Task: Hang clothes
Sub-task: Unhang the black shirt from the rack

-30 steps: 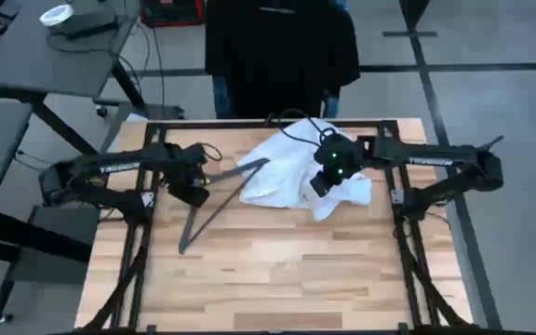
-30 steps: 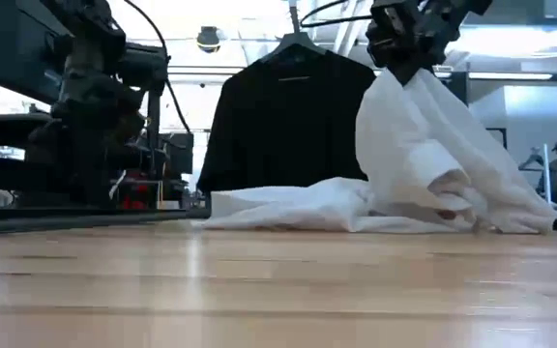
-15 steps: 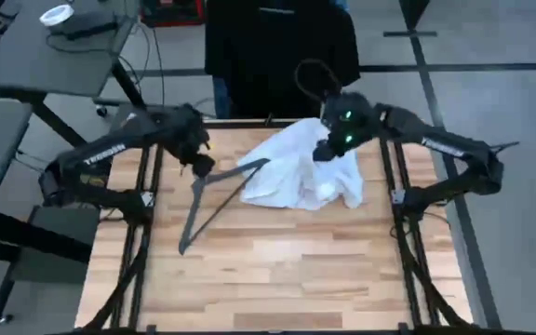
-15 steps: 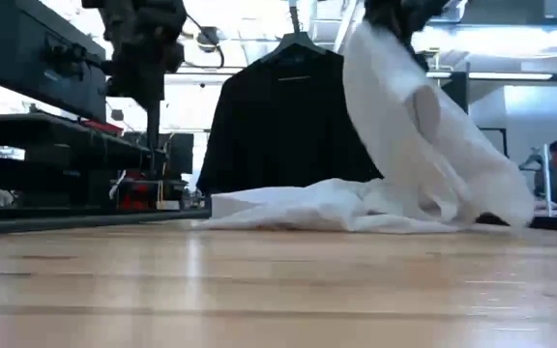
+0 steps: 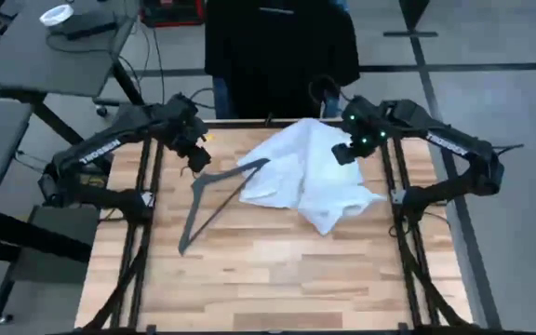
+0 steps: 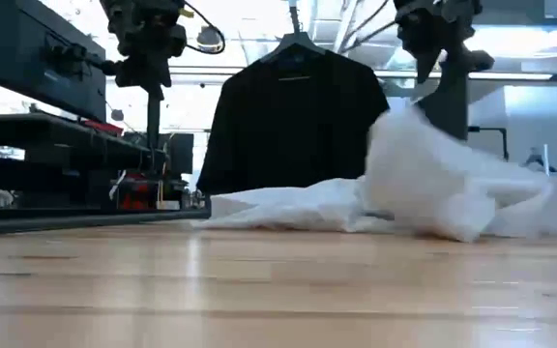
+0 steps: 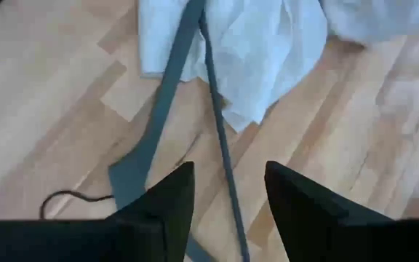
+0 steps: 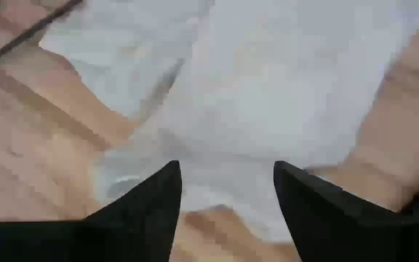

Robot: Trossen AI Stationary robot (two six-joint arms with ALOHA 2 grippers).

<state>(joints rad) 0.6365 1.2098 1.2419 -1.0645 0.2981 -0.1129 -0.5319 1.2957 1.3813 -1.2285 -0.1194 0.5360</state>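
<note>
On the white top (image 5: 310,177), hanger (image 5: 214,200) tip visible, right gripper (image 5: 344,154) empty

Even overhead light fills the high view, shadows faint. The low view glares white behind the hanging black top (image 6: 293,121) (backlit, featureless). The white top (image 8: 268,94) smears with blur.
</note>
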